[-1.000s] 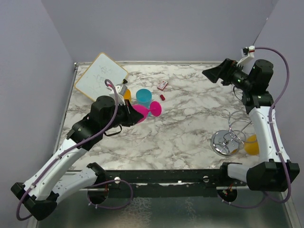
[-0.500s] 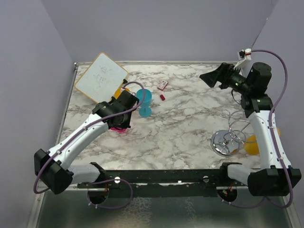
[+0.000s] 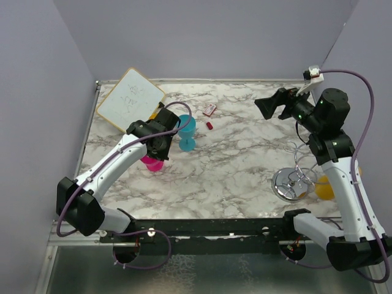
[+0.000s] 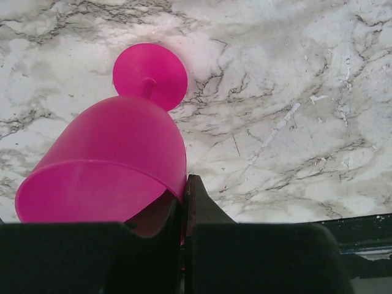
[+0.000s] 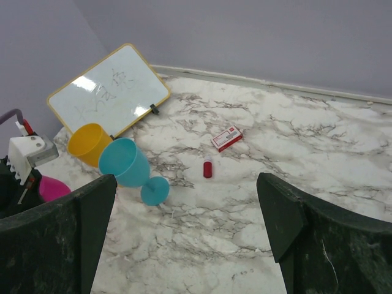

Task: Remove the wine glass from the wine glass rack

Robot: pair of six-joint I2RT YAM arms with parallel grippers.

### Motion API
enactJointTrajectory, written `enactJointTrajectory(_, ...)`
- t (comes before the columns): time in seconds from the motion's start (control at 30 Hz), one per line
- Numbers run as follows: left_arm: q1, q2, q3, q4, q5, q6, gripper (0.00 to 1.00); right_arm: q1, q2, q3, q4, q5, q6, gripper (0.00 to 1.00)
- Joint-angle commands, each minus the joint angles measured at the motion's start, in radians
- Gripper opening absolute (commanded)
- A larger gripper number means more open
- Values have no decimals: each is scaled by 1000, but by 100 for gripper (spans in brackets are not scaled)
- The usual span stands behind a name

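The wine glass rack [image 3: 296, 175], a silver wire stand on a round shiny base, stands at the near right. A yellow wine glass [image 3: 324, 187] is at its right side, partly hidden by my right arm. My left gripper [image 3: 157, 152] is shut on the rim of a pink wine glass [image 4: 104, 164], held upright with its foot [image 4: 150, 76] down towards the marble. It also shows in the top view [image 3: 152, 163]. My right gripper [image 3: 269, 108] is open and empty, high above the table's back right, away from the rack.
A blue wine glass [image 5: 125, 162] and a yellow one [image 5: 89, 144] stand beside the left gripper. A whiteboard [image 5: 107, 89] leans at the back left. A small red-and-white box [image 5: 226, 138] and a red bottle [image 5: 207, 169] lie mid-table.
My left arm has turned the pink glass from lying on its side to upright and moved it left and nearer. My right gripper has drifted a little.
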Motion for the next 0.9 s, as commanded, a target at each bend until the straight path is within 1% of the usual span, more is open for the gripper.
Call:
enactJointTrajectory(0.0,9,34,43,-20,77,41,0,23,-17,12,-4,75,-44,99)
enactJointTrajectory(0.23,30,67,65,-25,79,57,0,53,-57,-26,24,134,-68,99)
enactJointTrajectory(0.47,40,78,67,-28,77,58,27,78,-78,-32,34,179,-91,99)
enactJointTrajectory(0.6,40,73,101,-41,50,53,35,81,-83,-39,40,182,-94,99)
enactJointTrajectory(0.67,40,63,121,-52,36,53,42,83,-85,-42,42,186,-96,99)
enactJointTrajectory(0.77,40,36,180,-62,26,51,61,87,-88,-42,40,194,-102,99)
enactJointTrajectory(0.87,40,9,218,-74,33,52,72,92,-92,-47,41,209,-107,99)
